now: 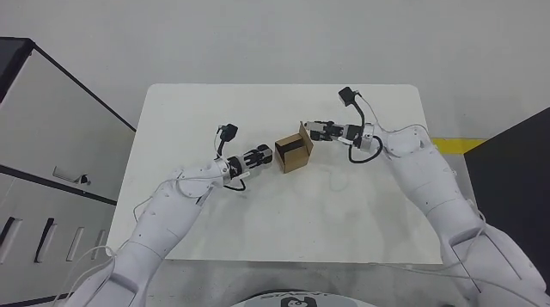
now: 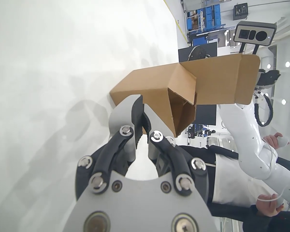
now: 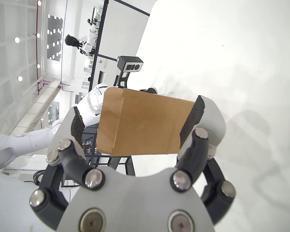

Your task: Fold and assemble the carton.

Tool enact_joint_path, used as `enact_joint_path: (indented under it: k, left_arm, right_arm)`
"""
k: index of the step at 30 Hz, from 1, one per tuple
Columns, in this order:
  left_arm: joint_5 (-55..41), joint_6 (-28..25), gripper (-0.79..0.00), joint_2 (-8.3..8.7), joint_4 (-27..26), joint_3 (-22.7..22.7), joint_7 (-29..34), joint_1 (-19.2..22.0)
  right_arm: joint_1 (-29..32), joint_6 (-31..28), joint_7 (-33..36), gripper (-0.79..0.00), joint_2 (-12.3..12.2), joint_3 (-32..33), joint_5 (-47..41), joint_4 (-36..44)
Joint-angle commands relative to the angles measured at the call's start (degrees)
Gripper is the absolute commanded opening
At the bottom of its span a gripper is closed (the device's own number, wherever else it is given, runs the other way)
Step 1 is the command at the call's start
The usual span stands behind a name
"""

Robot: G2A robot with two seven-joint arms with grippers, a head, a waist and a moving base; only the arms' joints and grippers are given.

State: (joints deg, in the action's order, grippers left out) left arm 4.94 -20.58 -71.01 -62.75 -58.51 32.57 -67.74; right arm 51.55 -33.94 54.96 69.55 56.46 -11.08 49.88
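Note:
A small brown carton [image 1: 293, 152] stands partly folded near the middle of the white table [image 1: 258, 230], with one flap raised. My left gripper [image 1: 268, 156] sits against the carton's left side. In the left wrist view that gripper [image 2: 141, 114] is shut on a thin edge of the carton [image 2: 207, 83], whose inner flaps are bent inward. My right gripper [image 1: 311, 132] is at the carton's far right corner. In the right wrist view it [image 3: 137, 108] is open wide, and the raised flap [image 3: 145, 126] stands between its fingers [image 3: 194, 119].
A grey cabinet [image 1: 34, 109] stands off the table's left side, and a dark panel [image 1: 516, 161] off its right. Bare table surface lies all around the carton, toward the front edge and the far edge.

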Motion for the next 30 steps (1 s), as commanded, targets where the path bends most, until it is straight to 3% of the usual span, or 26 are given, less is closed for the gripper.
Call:
enact_joint_path:
  k: [1,13,27,30]
  left_arm:
    - [-0.1,0.4,-0.785,0.0,-0.6,0.0,0.1,-0.3]
    - [0.2,1.1,-0.785,0.08,-1.4,-0.3,0.2,-0.7]
    - [-0.8,0.9,-0.785,-0.14,-1.3,0.1,0.9,-0.5]
    - [-1.0,0.9,-0.785,-0.18,-1.3,0.2,1.3,-0.5]
  right_arm:
    - [0.2,1.1,-1.1,0.0,-0.1,0.0,1.3,1.8]
    - [0.7,8.7,2.0,0.0,-1.6,1.7,7.1,10.4]
    - [3.4,11.0,1.2,-0.003,-3.5,6.1,9.6,14.7]
    - [3.8,11.7,0.9,-0.099,-3.6,6.1,9.8,14.9]
